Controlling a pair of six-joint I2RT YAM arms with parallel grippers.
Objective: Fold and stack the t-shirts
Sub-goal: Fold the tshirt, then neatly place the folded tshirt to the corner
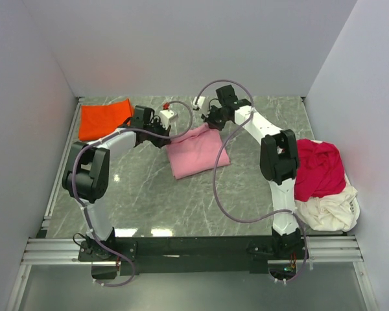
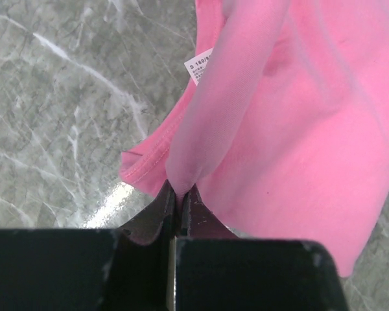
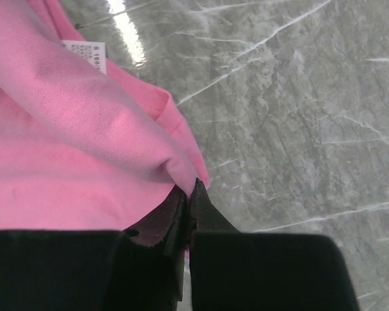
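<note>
A light pink t-shirt (image 1: 196, 152) lies partly folded in the middle of the marble table. My left gripper (image 1: 166, 137) is shut on its far left edge, the cloth pinched between the jaws (image 2: 180, 188). My right gripper (image 1: 212, 123) is shut on its far right edge, with a fold caught at the tips (image 3: 191, 184). A white size label (image 2: 198, 66) shows near the collar. A bright orange-red t-shirt (image 1: 104, 118), folded square, rests at the far left corner. Crimson (image 1: 318, 165) and cream (image 1: 329, 207) t-shirts lie heaped at the right edge.
White walls close in the table on the left, back and right. A metal rail (image 1: 194, 249) with both arm bases runs along the near edge. Grey cables loop from each arm above the table.
</note>
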